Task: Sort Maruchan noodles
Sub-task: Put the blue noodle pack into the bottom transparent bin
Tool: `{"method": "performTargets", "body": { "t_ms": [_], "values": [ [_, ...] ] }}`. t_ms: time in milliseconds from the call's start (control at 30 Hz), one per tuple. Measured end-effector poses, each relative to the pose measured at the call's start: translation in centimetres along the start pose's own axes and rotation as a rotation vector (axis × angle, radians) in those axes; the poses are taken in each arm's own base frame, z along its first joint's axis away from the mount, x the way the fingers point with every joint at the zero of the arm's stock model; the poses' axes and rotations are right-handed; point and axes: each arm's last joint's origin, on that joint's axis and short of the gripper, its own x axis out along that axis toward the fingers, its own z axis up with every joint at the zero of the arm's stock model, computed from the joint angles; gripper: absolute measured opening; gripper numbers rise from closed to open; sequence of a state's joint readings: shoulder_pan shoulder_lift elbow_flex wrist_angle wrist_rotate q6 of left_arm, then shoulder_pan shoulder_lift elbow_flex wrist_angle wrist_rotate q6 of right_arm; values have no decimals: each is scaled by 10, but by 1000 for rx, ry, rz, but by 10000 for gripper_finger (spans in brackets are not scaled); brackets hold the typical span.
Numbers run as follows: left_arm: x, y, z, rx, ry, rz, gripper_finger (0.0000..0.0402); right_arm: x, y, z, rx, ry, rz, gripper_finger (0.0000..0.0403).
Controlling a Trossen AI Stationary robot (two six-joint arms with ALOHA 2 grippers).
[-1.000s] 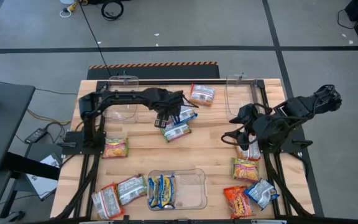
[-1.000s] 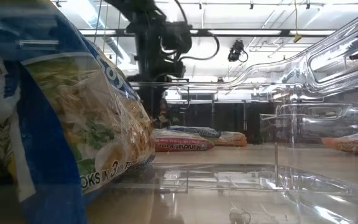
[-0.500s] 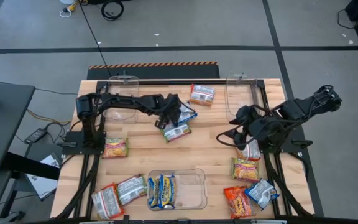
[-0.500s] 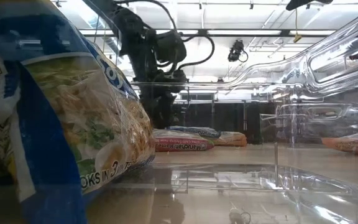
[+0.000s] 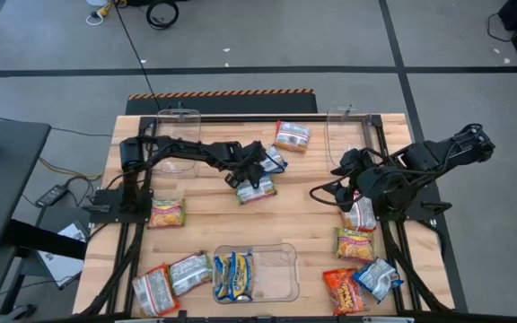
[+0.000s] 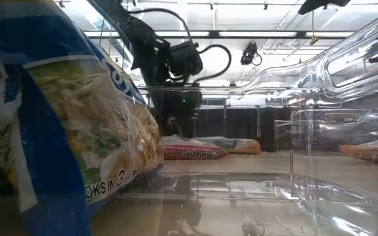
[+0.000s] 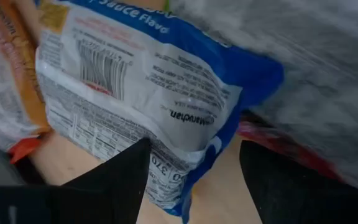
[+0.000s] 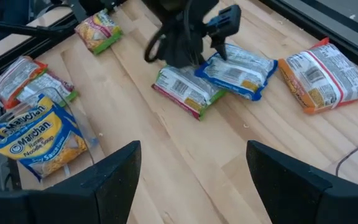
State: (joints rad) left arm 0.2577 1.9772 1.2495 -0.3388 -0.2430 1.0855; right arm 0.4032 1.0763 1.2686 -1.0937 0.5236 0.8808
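Left gripper [image 5: 257,164]: your fingers [image 7: 110,180] stand spread over the blue packet [image 7: 148,93], gripping nothing.
Right gripper [image 5: 330,191]: parted wide above bare wood, empty.
Noodles: you have blue packet lying on the green one [image 5: 257,190] mid-table; others scattered around.
Surface: pale wooden table [image 5: 303,224], clear bin [image 5: 281,274] at its near edge.
Room: grey floor [image 5: 240,45], ceiling lights beyond.

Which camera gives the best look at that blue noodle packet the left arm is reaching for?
The left wrist view: the blue packet fills it, barcode and print readable, between the open left gripper fingers. The right wrist view shows it whole but small, the high view smaller still, and the low view only edge-on.
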Motion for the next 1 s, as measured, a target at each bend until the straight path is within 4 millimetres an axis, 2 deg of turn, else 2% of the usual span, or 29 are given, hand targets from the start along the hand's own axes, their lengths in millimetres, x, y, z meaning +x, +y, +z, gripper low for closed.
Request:
{"method": "performTargets", "body": {
  "t_ms": [133, 233, 367, 533, 633, 700, 767, 900, 1000],
  "values": [
    [7, 1, 3, -5, 26, 55, 249, 0, 0, 0, -2, 0, 0, 295],
    [12, 3, 6, -24, 2, 85, 225, 0, 0, 0, -16, -1, 1, 295],
    [17, 5, 9, -99, -24, 124, 151, 0, 1, 1, -24, -5, 7, 295],
    [17, 4, 18, -230, -16, 179, 23, -2, 1, 2, -59, -20, 23, 295],
    [10, 4, 23, -309, 14, 186, 11, -6, 0, 4, -98, -45, 49, 295],
    [-4, 9, 27, -352, 9, 193, 7, -10, 0, 7, -132, -74, 74, 295],
    [-26, 17, 29, -394, -1, 195, 5, -14, -2, 9, -181, -99, 88, 295],
    [-82, 39, 30, -539, -62, 206, 4, -22, -7, 13, -288, -189, 65, 295],
    [-133, 60, 25, -728, -190, 171, 3, -26, -8, 17, -394, -260, 23, 295]
  ]
}}
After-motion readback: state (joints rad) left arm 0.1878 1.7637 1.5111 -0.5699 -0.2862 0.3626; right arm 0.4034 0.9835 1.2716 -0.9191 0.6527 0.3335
